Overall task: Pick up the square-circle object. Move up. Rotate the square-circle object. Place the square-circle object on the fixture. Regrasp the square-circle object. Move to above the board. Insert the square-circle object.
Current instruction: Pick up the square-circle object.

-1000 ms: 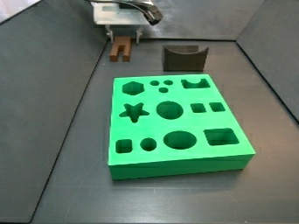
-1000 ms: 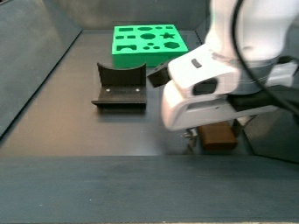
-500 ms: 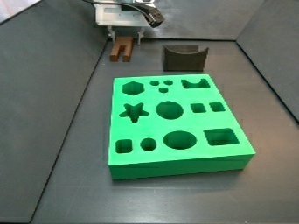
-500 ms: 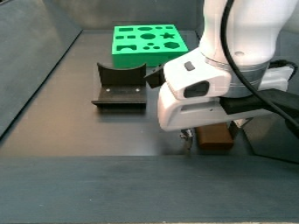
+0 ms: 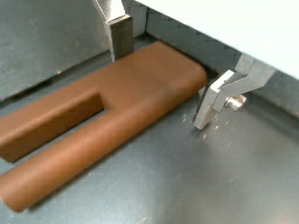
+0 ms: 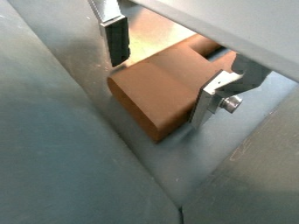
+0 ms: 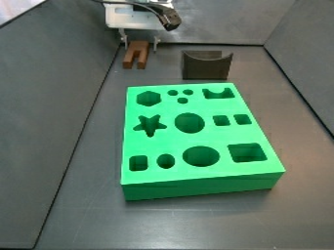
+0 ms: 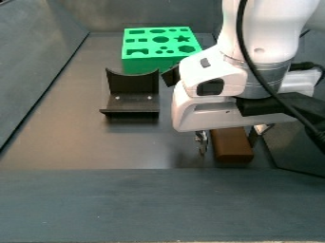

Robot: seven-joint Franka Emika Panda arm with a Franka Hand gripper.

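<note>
**Wrist cams say I'm down around the piece, squeeze not done yet**

Wrist views first, since they tell the story: my gripper (image 5: 170, 74) has stayed low over the last second and now straddles the square-circle object (image 5: 100, 118). In a side view the whole wrist sits about as close to the floor as it did a moment back, with the brown piece (image 8: 233, 144) directly under it. It has barely budged from its spot on the dark floor, back near the wall, well apart from the green board (image 7: 198, 137) and the fixture (image 7: 205, 64).

My fingers (image 6: 114, 39) are flat silver plates on either side of the solid end of the block, prongs sticking out away from me. One plate looks right at the block's edge, the other plate (image 5: 219, 96) sits just beside the rounded corner with what looks like a sliver of gap. So I'd call the jaws still spread, not clamped yet.

What it means: the descent for the pick looks basically finished. My guess is closing comes next, then the lift. Everything after that (rotate, fixture, regrasp, insert) is still ahead.
</note>
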